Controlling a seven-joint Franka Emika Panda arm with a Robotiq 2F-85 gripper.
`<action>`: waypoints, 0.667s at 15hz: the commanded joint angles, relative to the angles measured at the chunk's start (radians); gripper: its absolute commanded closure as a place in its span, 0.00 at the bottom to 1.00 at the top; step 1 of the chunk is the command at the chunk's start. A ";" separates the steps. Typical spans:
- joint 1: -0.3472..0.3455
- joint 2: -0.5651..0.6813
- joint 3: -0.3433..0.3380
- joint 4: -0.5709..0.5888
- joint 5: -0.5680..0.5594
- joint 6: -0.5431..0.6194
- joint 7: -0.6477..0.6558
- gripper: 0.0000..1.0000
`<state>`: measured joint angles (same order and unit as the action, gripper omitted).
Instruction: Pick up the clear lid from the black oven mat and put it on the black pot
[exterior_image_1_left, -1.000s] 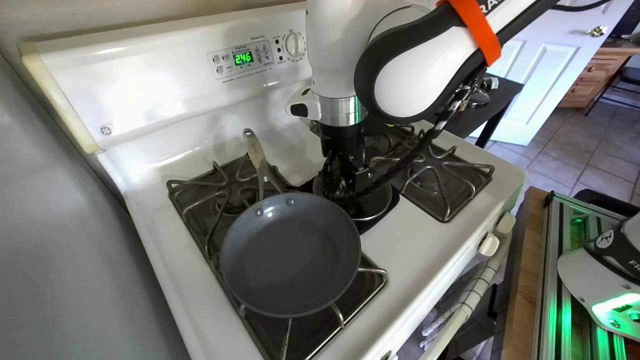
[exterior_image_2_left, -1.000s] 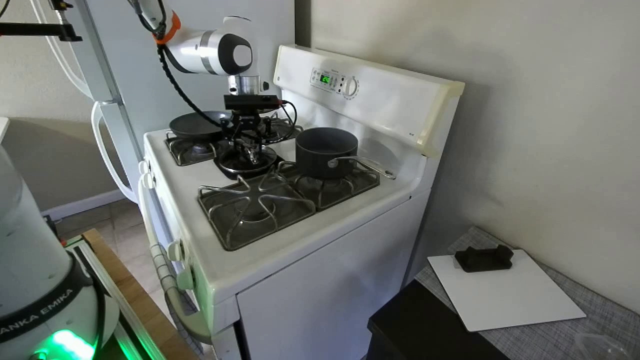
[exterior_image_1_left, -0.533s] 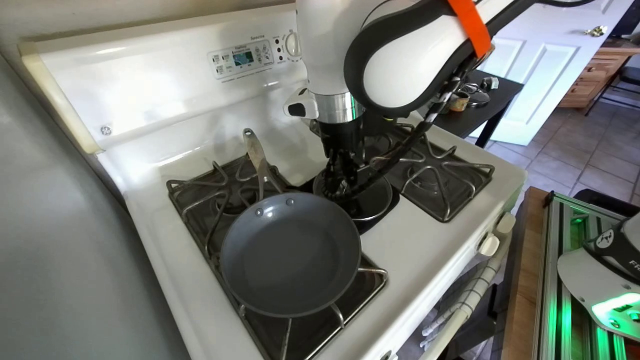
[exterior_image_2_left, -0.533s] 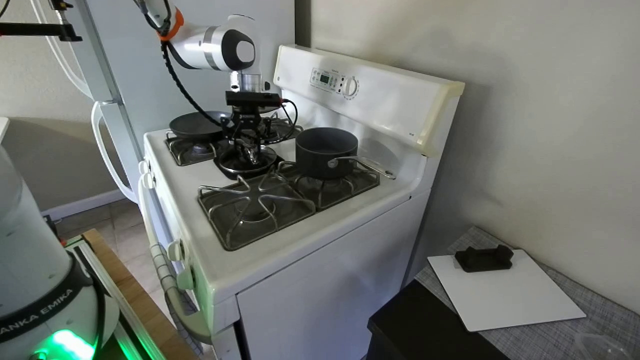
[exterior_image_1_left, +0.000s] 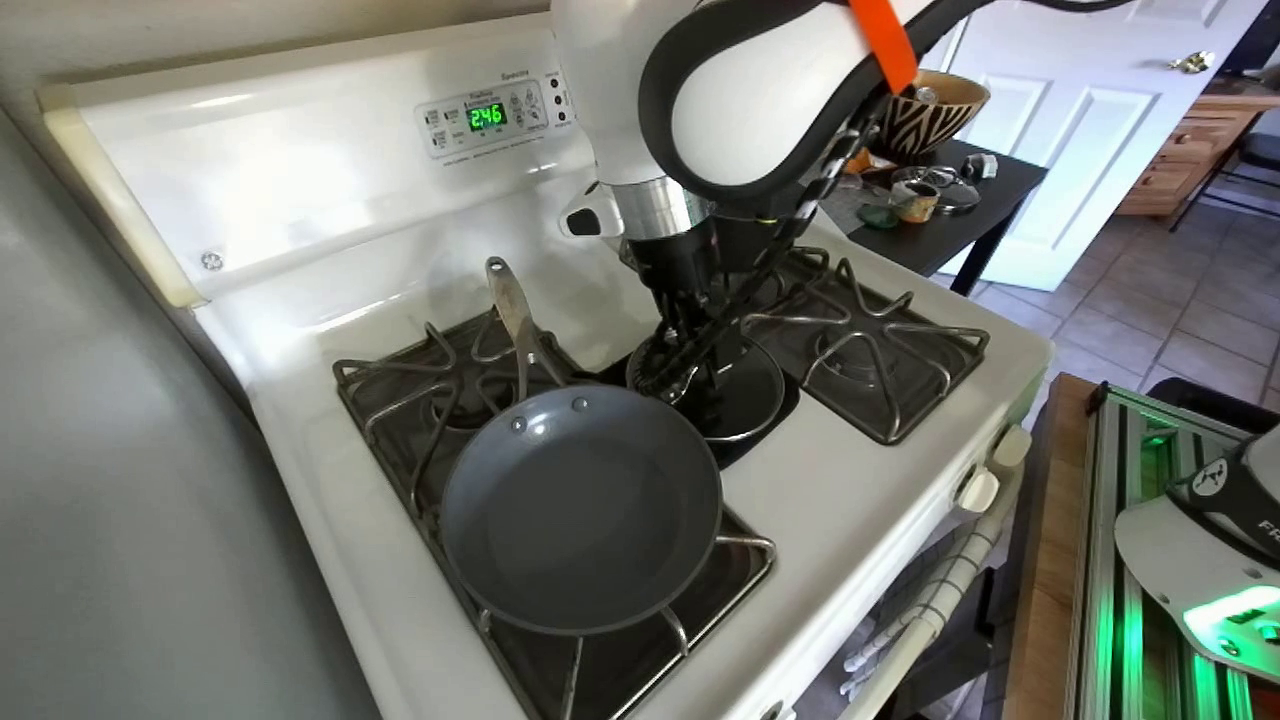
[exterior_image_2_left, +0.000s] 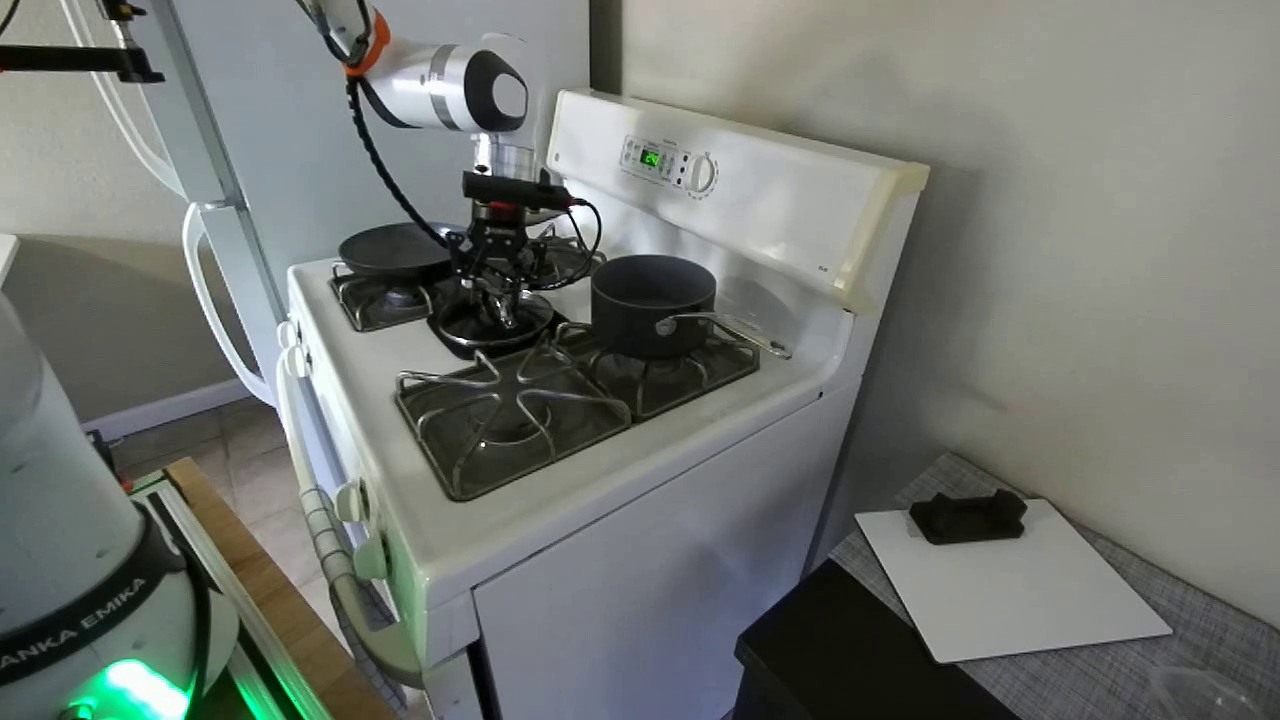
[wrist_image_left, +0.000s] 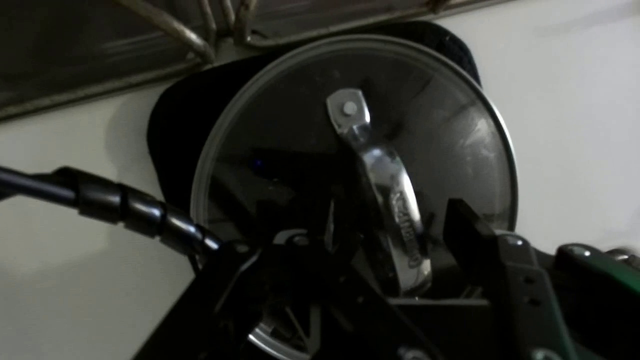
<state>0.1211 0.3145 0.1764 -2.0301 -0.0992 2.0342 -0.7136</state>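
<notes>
The clear lid (wrist_image_left: 280, 100) is glass with a metal rim and an arched metal handle (wrist_image_left: 397, 210). It lies on the black oven mat (wrist_image_left: 172, 125) between the burners; the lid (exterior_image_2_left: 540, 322) and mat (exterior_image_2_left: 458, 346) also show in an exterior view. My gripper (wrist_image_left: 392, 222) is open, with a finger on each side of the handle's near end. The right finger is apart from the handle; the left finger is too dark to judge contact. In an exterior view the gripper (exterior_image_2_left: 500, 297) is low over the lid. The black pot (exterior_image_2_left: 632, 322) stands open on the rear burner beside the lid.
A grey frying pan (exterior_image_1_left: 585, 520) sits close beside the lid, on a front burner. Metal burner grates (exterior_image_1_left: 880, 340) flank the mat. The stove's back panel (exterior_image_2_left: 740, 170) rises behind the pot. The pot's long handle (exterior_image_2_left: 740, 330) points to the stove's side.
The arm and wrist have shifted toward the stove's back panel and tilted, with the fingers staying low at the lid. The lid, mat, pot and pan have not moved.
</notes>
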 joint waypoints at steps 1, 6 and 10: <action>-0.017 0.066 0.011 0.065 0.023 -0.070 -0.040 0.46; -0.021 0.113 0.012 0.113 0.030 -0.116 -0.058 0.61; -0.021 0.129 0.016 0.138 0.040 -0.166 -0.070 0.79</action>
<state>0.1092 0.3991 0.1793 -1.9263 -0.0798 1.9062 -0.7611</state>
